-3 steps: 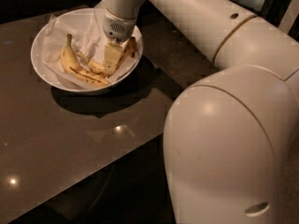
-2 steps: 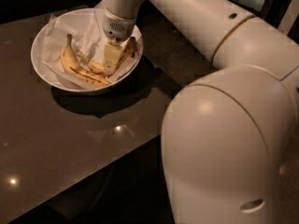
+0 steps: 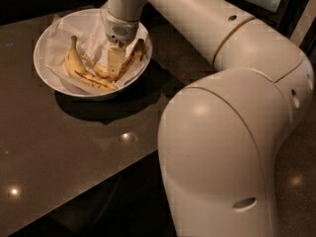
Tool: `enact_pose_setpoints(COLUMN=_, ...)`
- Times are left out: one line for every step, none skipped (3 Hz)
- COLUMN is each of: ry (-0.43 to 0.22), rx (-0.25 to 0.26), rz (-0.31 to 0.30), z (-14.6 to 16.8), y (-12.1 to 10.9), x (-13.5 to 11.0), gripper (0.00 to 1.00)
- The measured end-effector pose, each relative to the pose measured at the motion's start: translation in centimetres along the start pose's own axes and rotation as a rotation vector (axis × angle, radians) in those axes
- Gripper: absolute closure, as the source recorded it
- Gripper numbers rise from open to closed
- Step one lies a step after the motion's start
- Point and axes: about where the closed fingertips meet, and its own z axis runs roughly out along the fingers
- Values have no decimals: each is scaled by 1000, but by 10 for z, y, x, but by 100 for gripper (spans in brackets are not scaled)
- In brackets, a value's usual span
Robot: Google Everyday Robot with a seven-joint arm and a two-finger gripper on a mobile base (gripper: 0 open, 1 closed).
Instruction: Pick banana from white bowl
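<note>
The white bowl, lined with crumpled white paper, stands at the far left of the dark table. Two bananas lie in it. The duller, brown-mottled banana curves along the bowl's right side. A brighter yellow banana with a long stem lies on the left side. My gripper reaches straight down into the bowl and sits on the middle of the mottled banana, hiding that part of it. The wrist is directly above it.
The dark glossy table extends to the front and left of the bowl, and its edge runs diagonally toward the lower left. My large cream arm fills the right half of the view. Dark floor lies beyond the table edge.
The gripper stays down in the bowl at the mottled banana. The arm's big elbow has shifted slightly to the left. The bananas have not moved.
</note>
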Motion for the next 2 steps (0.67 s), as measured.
enact_pose_setpoints(ry=15, rx=-24, rz=-5, z=10, y=-1, x=-4, gripper=49)
enact_pose_setpoints(ry=26, rx=-44, rz=-5, z=19, y=-2, x=-7, gripper=51)
